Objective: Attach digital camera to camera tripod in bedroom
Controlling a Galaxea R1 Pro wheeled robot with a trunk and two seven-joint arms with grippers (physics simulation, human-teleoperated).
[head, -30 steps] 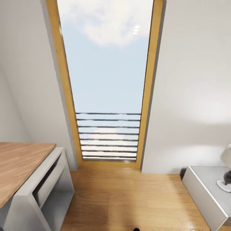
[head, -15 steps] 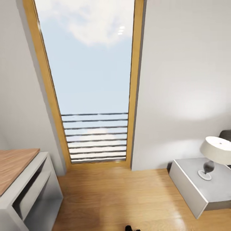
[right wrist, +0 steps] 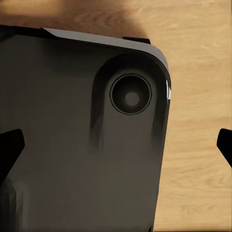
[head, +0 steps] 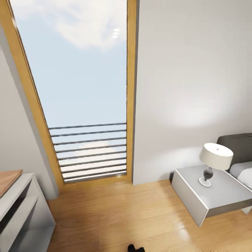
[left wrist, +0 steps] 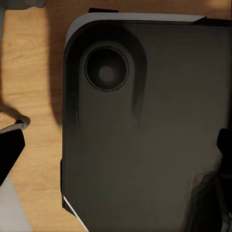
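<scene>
The digital camera and the camera tripod are not plainly in view; only a small black thing, perhaps the top of the tripod, shows at the bottom edge of the head view. I am in the bedroom, facing a tall wood-framed window [head: 80, 91] over a light wood floor [head: 115, 210]. In the left wrist view, my left gripper [left wrist: 116, 147] hangs open above my own dark base [left wrist: 145, 145], its black fingertips [left wrist: 9, 150] wide apart with nothing between them. In the right wrist view, my right gripper [right wrist: 116, 145] is likewise open over the base [right wrist: 72, 145], and it holds nothing.
A grey nightstand [head: 210, 199] with a white-shaded lamp [head: 215, 157] stands at the right, against the grey bed [head: 241, 150]. The corner of a wood-topped desk [head: 8, 176] with grey shelving sits at the lower left. Open floor lies between them.
The head view has swung to the right: the window and desk slid left in the picture, the nightstand and lamp came fully into view, and the bed appeared. The grippers stay open.
</scene>
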